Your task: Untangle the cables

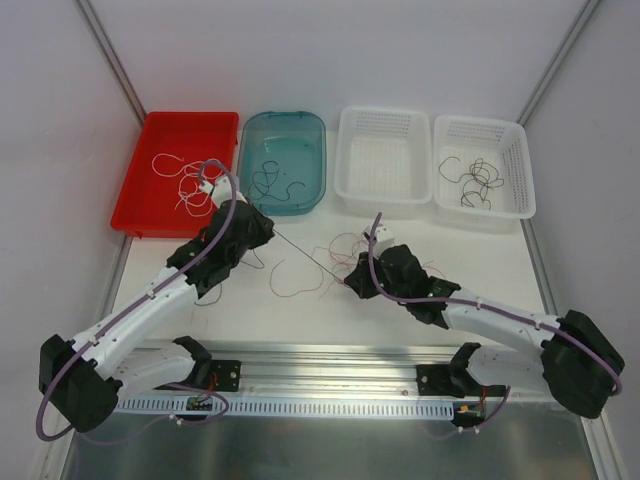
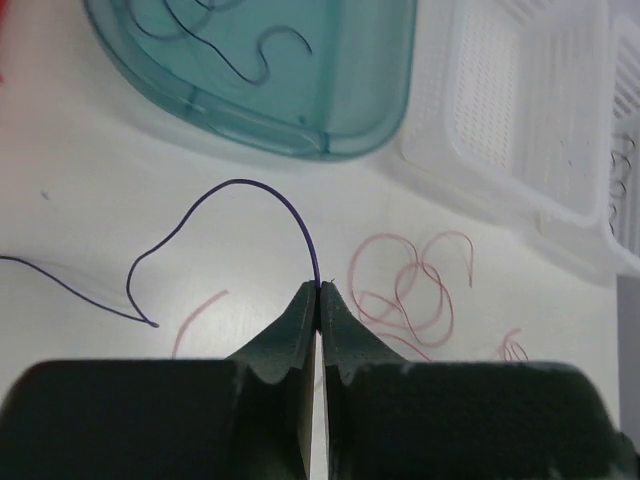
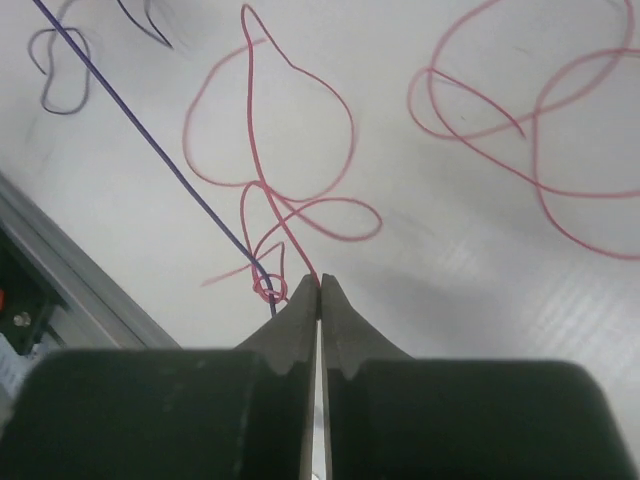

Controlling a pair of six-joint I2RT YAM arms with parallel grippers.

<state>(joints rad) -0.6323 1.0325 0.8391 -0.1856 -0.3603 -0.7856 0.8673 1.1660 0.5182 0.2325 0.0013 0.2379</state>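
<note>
Left pincer (image 2: 318, 296) pinches purple cable (image 2: 240, 181) tight; right pincer (image 3: 319, 288) pinches pink cable (image 3: 256, 170).

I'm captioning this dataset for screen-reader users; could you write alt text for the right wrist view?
The right pincer, shut, pinches a looping pink cable at its tips over a white table. A taut dark purple cable runs diagonally from the upper left to a small pink loop beside the tips; more pink loops lie upper right.

Our white, black-jointed left arm (image 1: 150, 300) and right arm (image 1: 500, 318) stretch forward and inward. The left dark two-finger pincer (image 2: 318, 290) is clamped tight; the right dark two-finger pincer (image 3: 320, 282), well apart to its right, is likewise closed.
</note>
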